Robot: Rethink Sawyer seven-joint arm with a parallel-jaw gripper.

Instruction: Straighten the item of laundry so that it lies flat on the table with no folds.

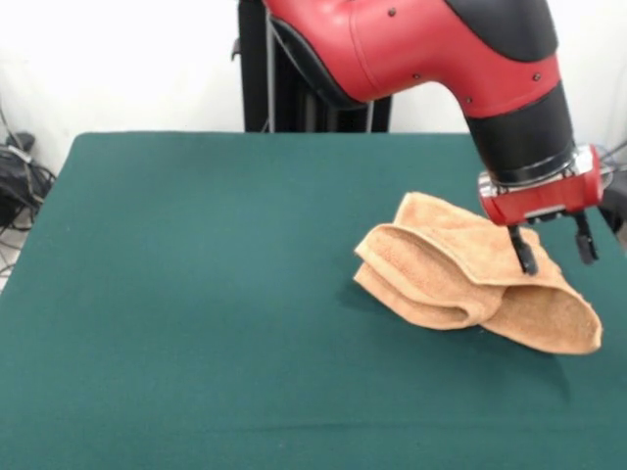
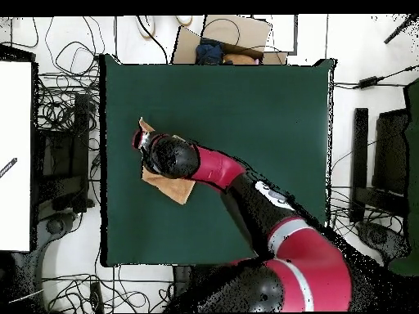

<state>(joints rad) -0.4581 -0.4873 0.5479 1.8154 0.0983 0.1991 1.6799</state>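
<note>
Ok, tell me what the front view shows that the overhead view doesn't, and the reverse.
Front only: the gripper with its two dark fingers apart, hanging over the towel's right part, and the towel's shape, doubled over in thick folds with layered edges at the left.

Overhead only: the whole table, with the towel near its left edge, and a cardboard box on the floor beside it. Here the arm hides most of the towel.

Both: the red and black arm over the tan towel on the green table.
</note>
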